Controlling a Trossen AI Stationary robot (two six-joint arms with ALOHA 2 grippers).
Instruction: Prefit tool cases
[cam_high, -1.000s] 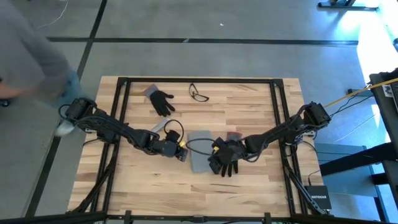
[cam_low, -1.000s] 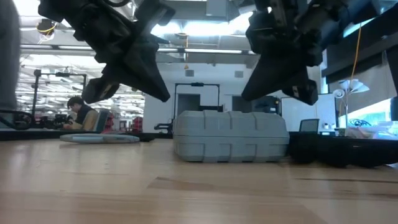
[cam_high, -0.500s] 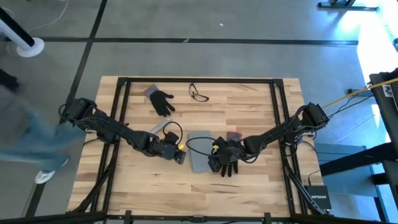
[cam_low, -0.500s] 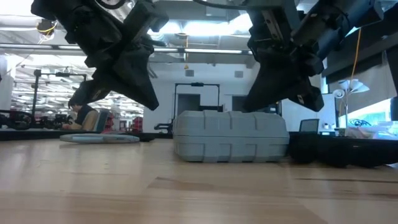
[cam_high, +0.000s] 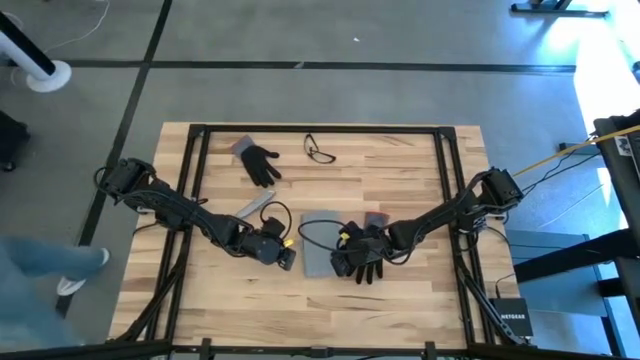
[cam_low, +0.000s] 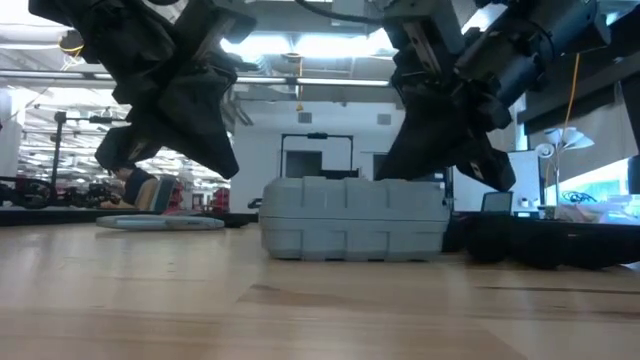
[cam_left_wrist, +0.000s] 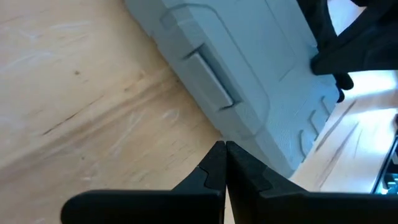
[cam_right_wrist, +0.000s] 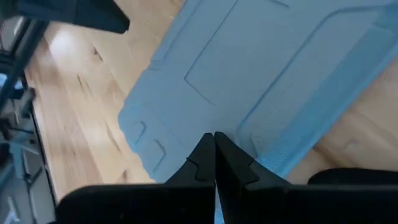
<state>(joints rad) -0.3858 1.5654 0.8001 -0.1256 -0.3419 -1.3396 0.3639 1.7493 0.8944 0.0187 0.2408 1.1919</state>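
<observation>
Case position: Because the tool case (cam_high: 318, 243) lies closed and flat in the middle of the table (cam_high: 420, 300), between the two arms, we judge it is placed so that both can reach it from either side.
Left side items: A slim grey bar (cam_high: 255, 205) lies near the left arm, and a black glove (cam_high: 262, 164) and glasses (cam_high: 320, 152) lie at the far edge, well apart from the work.
Left gripper (cam_high: 284, 259): We see it low over the table just beside the left edge of the case; in its wrist view the fingers (cam_left_wrist: 214, 171) are pressed together, holding nothing, with the latch side of the case just ahead.
Right gripper (cam_high: 345, 262): It hangs over the right part of the case, fingers (cam_right_wrist: 205, 155) clenched together and empty, the tips over the lid; contact we cannot tell.
Why closed: We think the clenched tips serve to push or steady the case, not to grasp it.
Right side item: A second black glove (cam_high: 368, 268) lies against the right edge of the case, partly under the right arm.
</observation>
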